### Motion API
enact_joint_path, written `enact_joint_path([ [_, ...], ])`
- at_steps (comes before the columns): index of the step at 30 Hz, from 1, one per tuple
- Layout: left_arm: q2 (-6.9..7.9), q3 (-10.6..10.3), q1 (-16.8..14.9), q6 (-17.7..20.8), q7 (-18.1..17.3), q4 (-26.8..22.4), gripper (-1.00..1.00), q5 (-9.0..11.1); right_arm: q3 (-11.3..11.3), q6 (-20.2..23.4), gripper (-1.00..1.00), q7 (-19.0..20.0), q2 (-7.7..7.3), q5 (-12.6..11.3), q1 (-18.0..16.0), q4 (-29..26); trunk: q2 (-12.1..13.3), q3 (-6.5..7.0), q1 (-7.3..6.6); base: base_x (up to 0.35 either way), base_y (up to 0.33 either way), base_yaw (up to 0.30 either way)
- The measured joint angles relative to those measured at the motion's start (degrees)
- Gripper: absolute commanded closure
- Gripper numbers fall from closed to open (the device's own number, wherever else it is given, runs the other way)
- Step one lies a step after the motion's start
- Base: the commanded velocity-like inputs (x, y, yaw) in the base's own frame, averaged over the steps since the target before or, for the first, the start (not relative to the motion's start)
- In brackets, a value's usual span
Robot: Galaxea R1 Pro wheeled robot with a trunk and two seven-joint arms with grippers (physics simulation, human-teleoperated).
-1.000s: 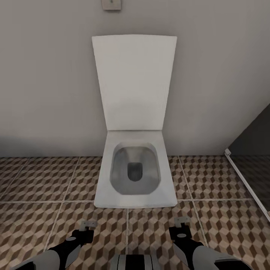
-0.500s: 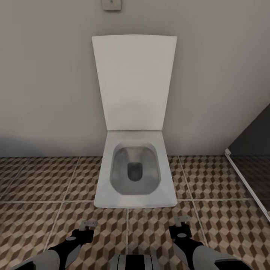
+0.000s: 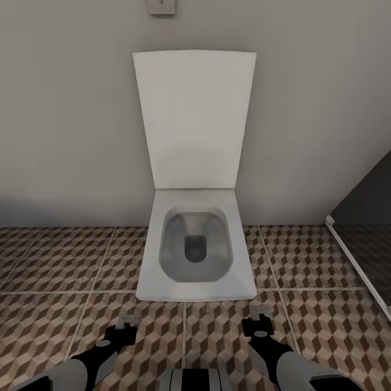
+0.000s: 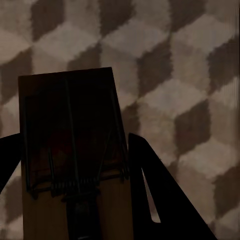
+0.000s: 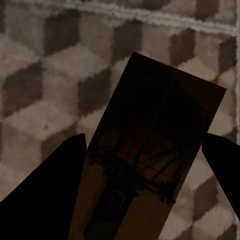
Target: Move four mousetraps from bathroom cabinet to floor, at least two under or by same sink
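I hold one mousetrap in each hand. My left gripper (image 4: 70, 147) is shut on a tan wooden mousetrap (image 4: 67, 110) with dark wire and a faint red mark, hanging close above the cube-patterned bathroom floor (image 4: 185, 75). A second mousetrap (image 5: 165, 110) sits tilted in my right gripper (image 5: 145, 145), which is shut on it. In the head view the left gripper (image 3: 127, 323) and right gripper (image 3: 261, 315) hover low over the bathroom floor (image 3: 54, 260), just in front of the toilet. The cabinet and the sink are out of view.
A white toilet (image 3: 239, 282) stands straight ahead with its lid (image 3: 194, 114) raised against the grey wall. A dark panel (image 3: 369, 212) with a white floor strip (image 3: 353, 260) closes off the right side. Tiled floor stretches to either side of the toilet.
My right gripper has edged slightly forward toward the toilet with its mousetrap. The left gripper has barely shifted.
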Motion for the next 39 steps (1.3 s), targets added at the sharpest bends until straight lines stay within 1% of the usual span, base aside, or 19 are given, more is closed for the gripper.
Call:
enact_joint_path([
  [5,-0.06,0.0,0.0,-1.4,0.0,0.0,1.0,-0.1,0.0,-0.1,1.0,0.0,0.01,0.0,0.0,0.0,0.0,0.0,0.0,0.0,0.0,0.0],
  [10,-0.2,0.0,0.0,-1.8,0.0,-0.2,1.0,-0.1,0.0,-0.1,1.0,0.0,-0.05,0.0,0.0,0.0,0.0,0.0,0.0,0.0,0.0,0.0],
  [11,-0.31,0.0,0.0,-1.8,0.0,-0.2,1.0,-0.1,-0.1,-0.1,1.0,0.0,-0.05,0.0,0.0,0.0,0.0,0.0,0.0,0.0,0.0,0.0],
  [15,-1.71,-0.1,0.0,-1.7,0.7,-0.2,1.0,-0.1,-0.2,-0.1,1.0,0.0,-0.07,0.0,0.0,0.0,0.0,0.0,0.0,0.0,0.0,0.0],
  [17,-2.36,-0.1,0.0,-1.7,2.1,-0.1,1.0,0.0,-0.2,0.0,1.0,0.0,-0.07,0.1,0.0,0.0,0.0,0.0,0.0,0.0,0.0,0.0],
  [22,-2.99,-0.1,-0.1,-1.6,3.7,-0.2,1.0,0.1,-0.2,0.0,1.0,0.0,-0.15,0.2,0.0,0.0,0.0,0.0,0.0,0.0,0.0,0.0],
  [27,-3.11,-0.1,-0.1,-1.5,4.2,-0.2,1.0,0.1,-0.2,0.0,1.0,0.0,-0.29,0.2,0.0,-0.1,0.0,0.0,0.0,0.0,0.0,0.0],
  [39,-3.06,-0.1,-0.1,-1.9,4.2,-0.1,1.0,0.1,-0.3,0.0,1.0,0.0,-0.25,0.2,0.0,-0.2,-0.2,-2.65,0.31,0.0,0.0,0.0],
])
